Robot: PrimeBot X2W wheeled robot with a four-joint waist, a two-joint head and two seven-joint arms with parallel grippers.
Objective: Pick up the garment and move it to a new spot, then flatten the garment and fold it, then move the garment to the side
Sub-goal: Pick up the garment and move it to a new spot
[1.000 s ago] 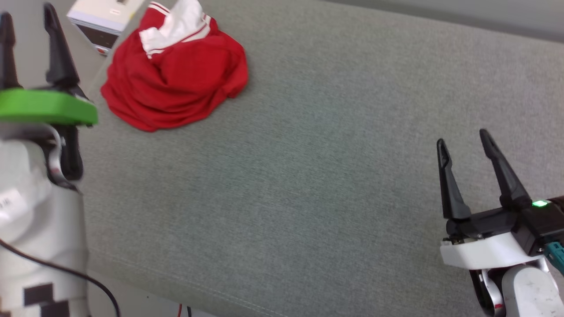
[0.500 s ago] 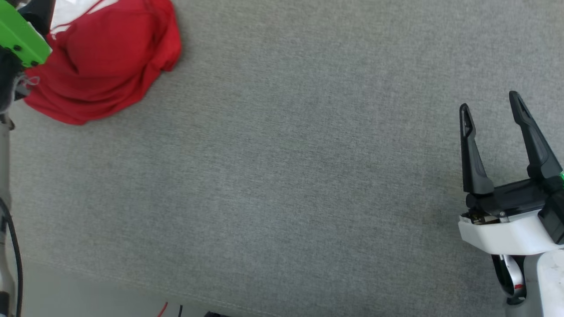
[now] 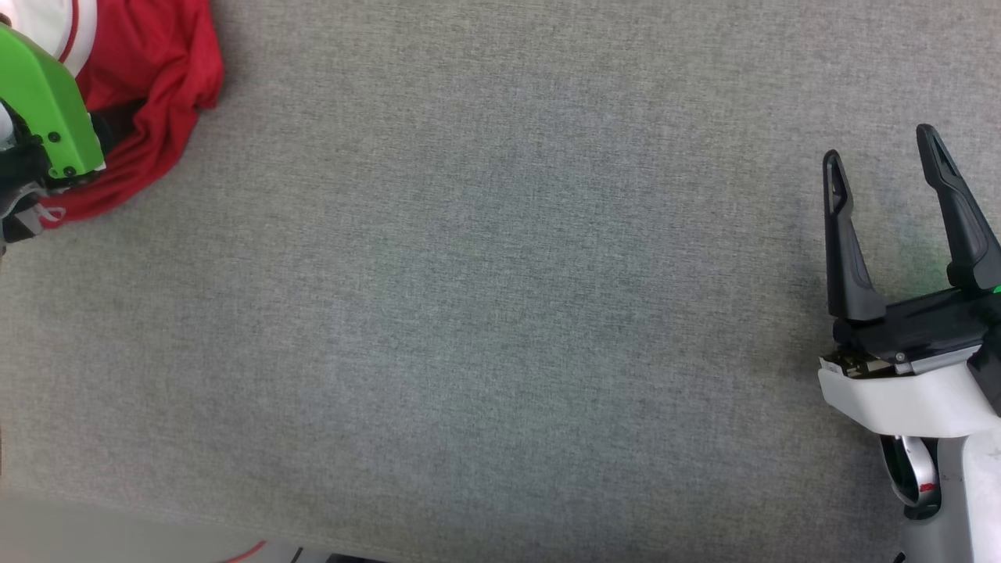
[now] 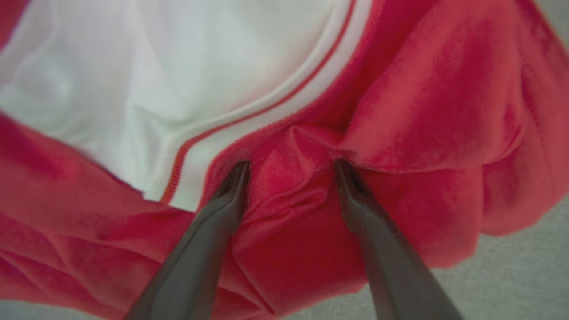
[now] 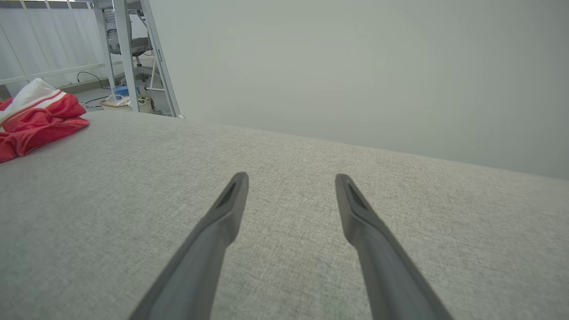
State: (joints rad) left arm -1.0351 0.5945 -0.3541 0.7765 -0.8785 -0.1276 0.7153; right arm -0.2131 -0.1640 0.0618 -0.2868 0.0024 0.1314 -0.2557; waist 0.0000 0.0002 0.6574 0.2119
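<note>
The garment (image 3: 148,55), a crumpled red shirt with a white, red-striped sleeve, lies at the far upper left of the head view, partly hidden behind my left arm's green mount (image 3: 47,109). In the left wrist view my left gripper (image 4: 292,166) is open, its fingertips pressed into the garment (image 4: 422,111) with a red fold bunched between them. My right gripper (image 3: 880,145) is open at the right, just above the bare grey surface and far from the shirt. The right wrist view shows that gripper (image 5: 291,177) with nothing between its fingers, and the garment (image 5: 40,120) at the far left.
A broad grey fabric surface (image 3: 485,297) stretches between the two grippers. Its front edge (image 3: 156,512) runs along the bottom of the head view. Beyond the surface's far left corner stand a metal frame (image 5: 129,53) and a pale wall (image 5: 355,66).
The head camera has swung, so the garment now sits further up and left in the picture. My left gripper has come down onto the garment. The right gripper stays open.
</note>
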